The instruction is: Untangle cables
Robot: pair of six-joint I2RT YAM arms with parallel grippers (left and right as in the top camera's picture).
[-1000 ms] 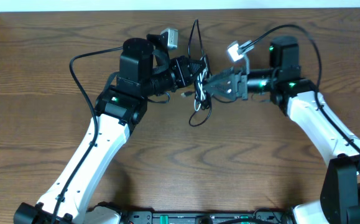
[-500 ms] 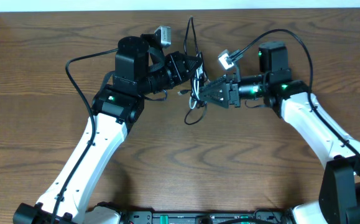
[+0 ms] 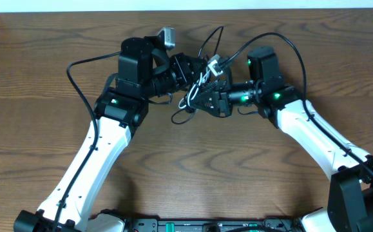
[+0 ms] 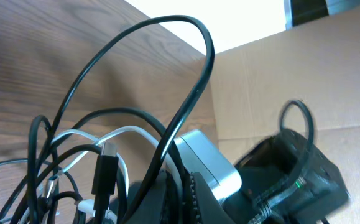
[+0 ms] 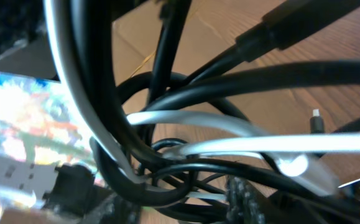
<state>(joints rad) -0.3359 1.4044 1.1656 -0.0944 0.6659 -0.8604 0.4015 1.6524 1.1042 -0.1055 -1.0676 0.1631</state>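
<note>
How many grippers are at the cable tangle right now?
2. The left gripper meets the tangled cables from the left, the right gripper from the right; how their jaws stand is hidden in the bundle.

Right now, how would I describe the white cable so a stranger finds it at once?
Find the wooden table, then the cable bundle where the left arm and right arm meet. Inside that bundle runs one thin white cable. It is the only white cord; all its neighbours are black.
</note>
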